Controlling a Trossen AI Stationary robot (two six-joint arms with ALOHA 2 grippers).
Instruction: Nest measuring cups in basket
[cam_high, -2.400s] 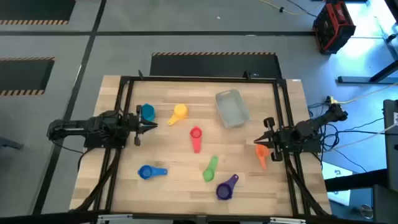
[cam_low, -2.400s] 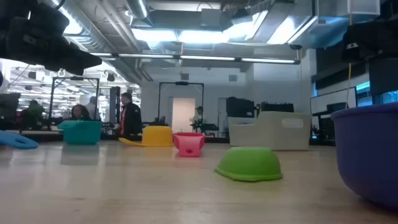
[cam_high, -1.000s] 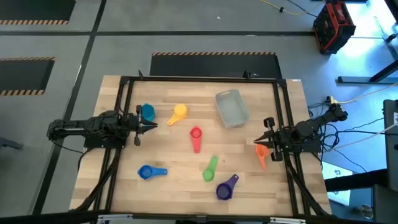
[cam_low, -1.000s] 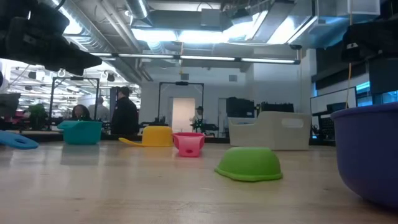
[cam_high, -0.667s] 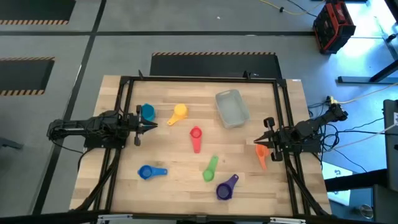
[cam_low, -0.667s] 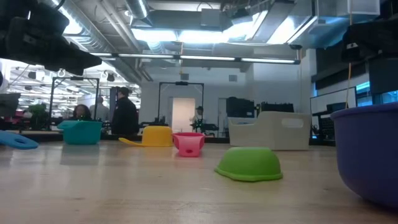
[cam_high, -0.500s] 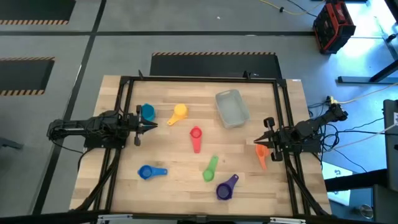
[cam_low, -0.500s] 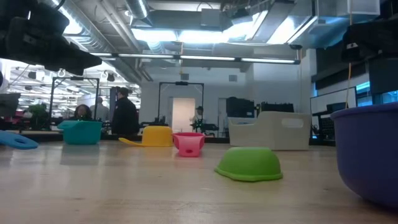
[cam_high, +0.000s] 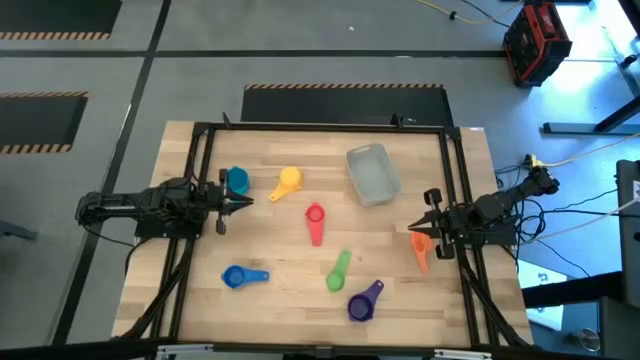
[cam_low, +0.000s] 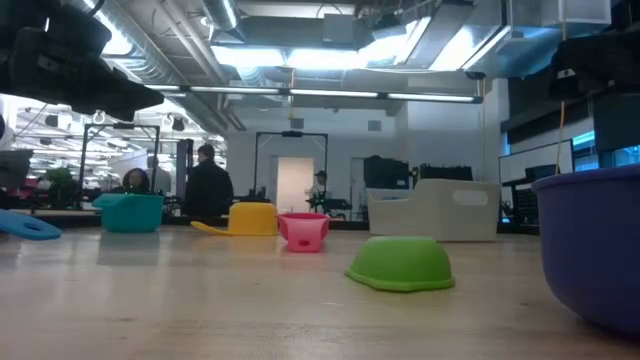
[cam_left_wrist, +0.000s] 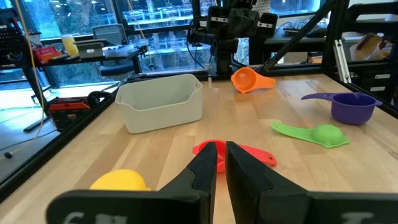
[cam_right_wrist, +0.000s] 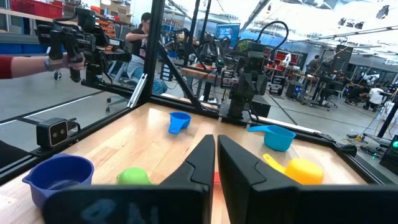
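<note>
High view shows nothing on the table different from the earlier frames: the left gripper (cam_high: 240, 201) sits parked at the left edge with its jaws closed on nothing, its tips just beside the teal cup (cam_high: 237, 180), and the right gripper (cam_high: 424, 227) sits parked at the right edge, jaws likewise closed and empty, right by the orange cup (cam_high: 419, 249). The basket (cam_high: 372, 174) rests toward the far right of the wooden table (cam_high: 290, 240), and it looks to hold no cup. The yellow cup (cam_high: 288, 180) lies near the teal one, the red cup (cam_high: 315, 221) lies mid-table, the green cup (cam_high: 338, 270) lies bowl-down toward the near side, the purple cup (cam_high: 364, 299) sits near the front edge, and the blue cup (cam_high: 240, 276) lies at the front left; all seven are well apart from each other and in the same spots as before. The only change is in the room behind, where in the low view a person (cam_low: 210, 192) has shifted slightly to the right behind the yellow cup. For the task this means no progress: both arms stay idle, no cup is grasped, and nesting has not begun. The likely first move is a reach for one of the cups nearest a gripper.
</note>
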